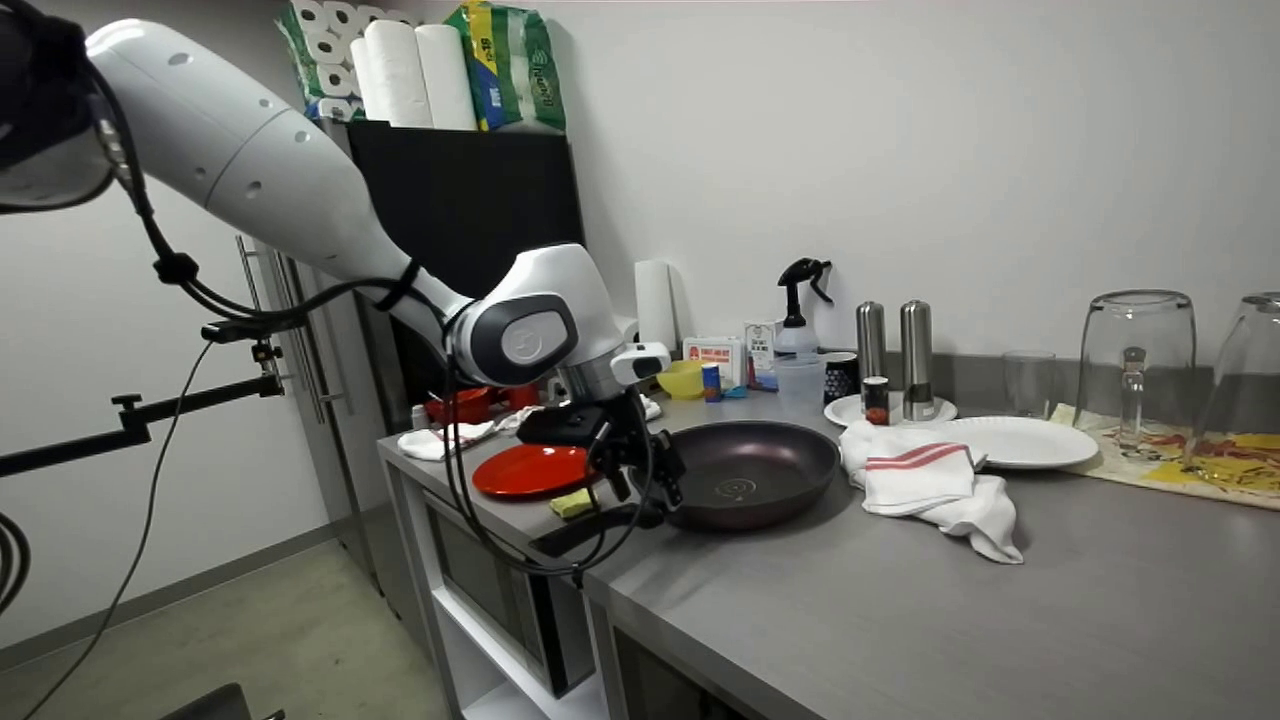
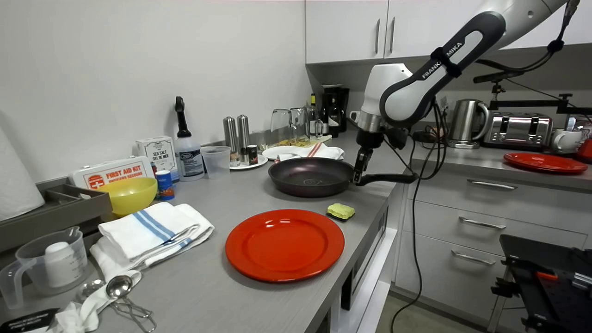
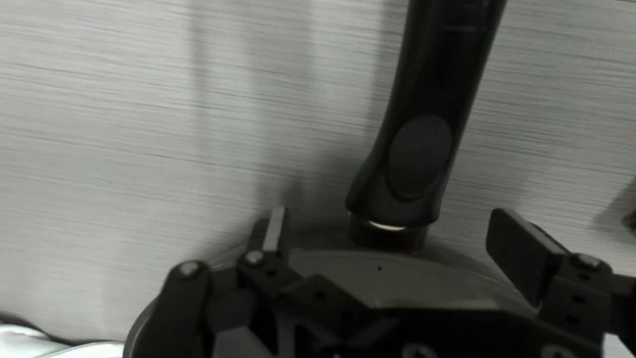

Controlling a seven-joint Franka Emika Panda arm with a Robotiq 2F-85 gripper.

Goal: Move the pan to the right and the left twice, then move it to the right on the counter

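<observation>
Even, subdued light is spread across both exterior views, where soft shadows are cast on the table [image 1: 900,620] beside the pan [image 1: 745,478]. Small glints are caught on the red plate [image 2: 284,245] in an exterior view. In the wrist view colour is nearly drained, the table is washed by a pale sheen crossed by soft-edged shadow bands, and the fingers [image 3: 519,253] are rendered nearly black.

Showing a softly lit white wall [image 1: 900,150] across the upper right in an exterior view, a tall black-sided unit [image 1: 500,190] left of centre, and pale floor [image 1: 300,630] meeting grey baseboard [image 1: 200,583] at the lower left. In an exterior view, showing white cabinets [image 2: 347,27] with metal handles [image 2: 392,36] at the upper right and grey drawers [image 2: 476,236] at the lower right.
</observation>
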